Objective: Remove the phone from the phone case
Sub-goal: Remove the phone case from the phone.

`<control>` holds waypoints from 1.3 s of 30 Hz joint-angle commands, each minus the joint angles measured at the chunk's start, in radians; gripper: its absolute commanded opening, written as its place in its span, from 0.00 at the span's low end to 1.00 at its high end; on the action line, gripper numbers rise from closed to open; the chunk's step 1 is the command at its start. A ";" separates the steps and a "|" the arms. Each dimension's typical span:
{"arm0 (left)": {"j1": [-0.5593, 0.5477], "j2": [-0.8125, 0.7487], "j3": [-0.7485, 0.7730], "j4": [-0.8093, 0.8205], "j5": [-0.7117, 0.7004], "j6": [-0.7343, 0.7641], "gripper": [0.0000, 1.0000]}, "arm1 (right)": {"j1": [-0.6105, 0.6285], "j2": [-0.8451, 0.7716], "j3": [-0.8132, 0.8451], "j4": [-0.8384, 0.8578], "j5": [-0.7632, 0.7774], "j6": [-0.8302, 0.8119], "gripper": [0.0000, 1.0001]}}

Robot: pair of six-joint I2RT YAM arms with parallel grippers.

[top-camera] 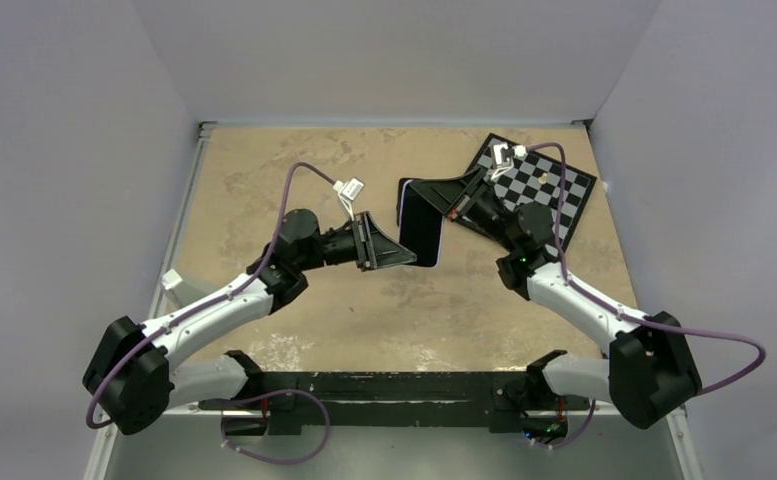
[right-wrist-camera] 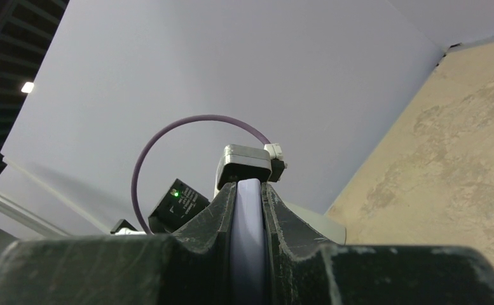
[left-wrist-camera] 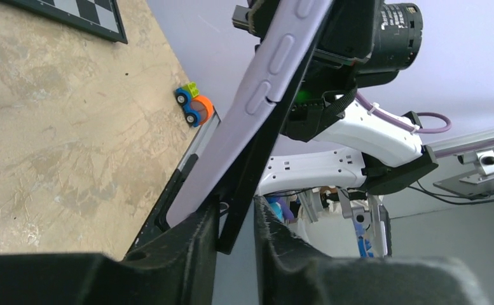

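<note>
From above, the black glossy rectangular smartphone [top-camera: 419, 228] was seen lifted off the mottled beige counter [top-camera: 294, 180]. It was held roughly flat in its thin pale lavender phone case [top-camera: 443, 245], long axis running from the back wall toward the arm bases. The left tool [top-camera: 394, 250] was clamped on its near end from the left and the right tool [top-camera: 444, 200] on its far end from the right, both touching, neither nearer.

Over to the left wrist, where a split hidden from above was shown. The lavender case with its side buttons lay outside one pad [left-wrist-camera: 193, 248]. Only a black slab, judged to be the phone, was pinched between the pads.

On the right wrist, the tool was closed on the lavender edge alone, and no phone could be seen there. A pull apart across that gap was judged to be called for.
</note>
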 commanded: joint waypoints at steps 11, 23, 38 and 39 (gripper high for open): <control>0.020 -0.054 0.014 0.316 -0.321 -0.011 0.23 | 0.126 -0.028 0.003 -0.159 -0.209 -0.012 0.00; 0.020 -0.120 0.021 0.242 -0.320 0.062 0.00 | 0.121 -0.125 0.131 -0.742 -0.208 -0.383 0.68; 0.020 -0.166 0.034 0.136 -0.216 0.069 0.00 | 0.013 -0.340 -0.052 -0.567 -0.222 -0.338 0.69; 0.020 -0.169 0.034 0.130 -0.197 0.067 0.00 | -0.005 -0.343 -0.050 -0.551 -0.234 -0.335 0.67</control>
